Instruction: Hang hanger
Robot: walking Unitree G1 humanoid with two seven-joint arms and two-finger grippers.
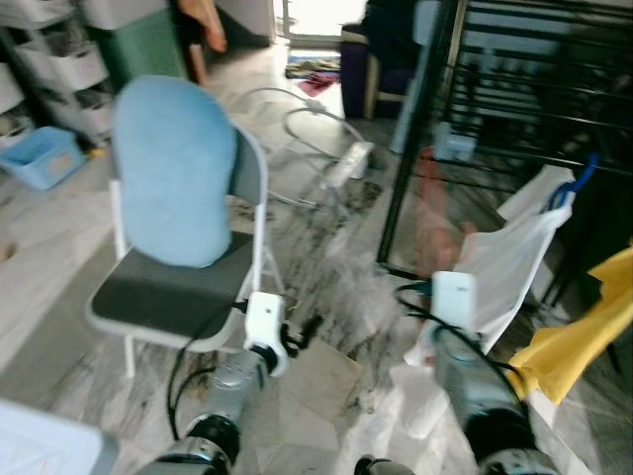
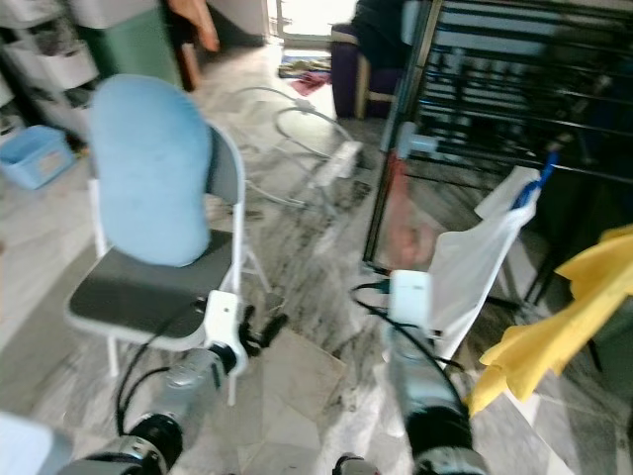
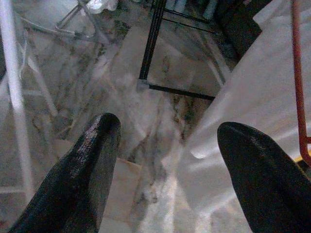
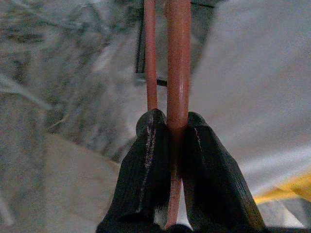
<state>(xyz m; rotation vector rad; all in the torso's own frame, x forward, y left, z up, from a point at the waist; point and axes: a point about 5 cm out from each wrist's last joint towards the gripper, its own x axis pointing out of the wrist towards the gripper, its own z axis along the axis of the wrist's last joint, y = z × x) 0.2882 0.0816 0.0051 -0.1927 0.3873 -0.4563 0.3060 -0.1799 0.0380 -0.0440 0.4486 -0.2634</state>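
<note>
My right gripper (image 4: 171, 127) is closed tight on a red hanger (image 4: 178, 73), whose thick rod runs up between my two black fingers (image 4: 146, 165) toward the top of the right wrist picture, with a thinner red rod of the same hanger just beside it. In the left eye view the hanger shows as a blurred reddish shape (image 1: 432, 213) right of centre, above my right arm's white wrist block and in front of the black drying rack (image 1: 514, 89) that fills the upper right of the frame. A white garment (image 1: 514, 252) hangs on the rack by a blue hanger (image 1: 577, 183) at the right, and a yellow cloth (image 1: 579, 336) drapes at the lower right edge. My left gripper (image 3: 167, 141) is spread wide open and holds nothing; it points over the grey marbled floor (image 1: 336, 267), with the white garment near it in its wrist view. A folding chair (image 1: 168, 297) with a light blue cushion (image 1: 173, 168) against its back stands at the left of the frame, beside my left arm. A blue basket (image 1: 40, 156) sits at the far left, and a white tubular frame stands on the floor at upper centre.
</note>
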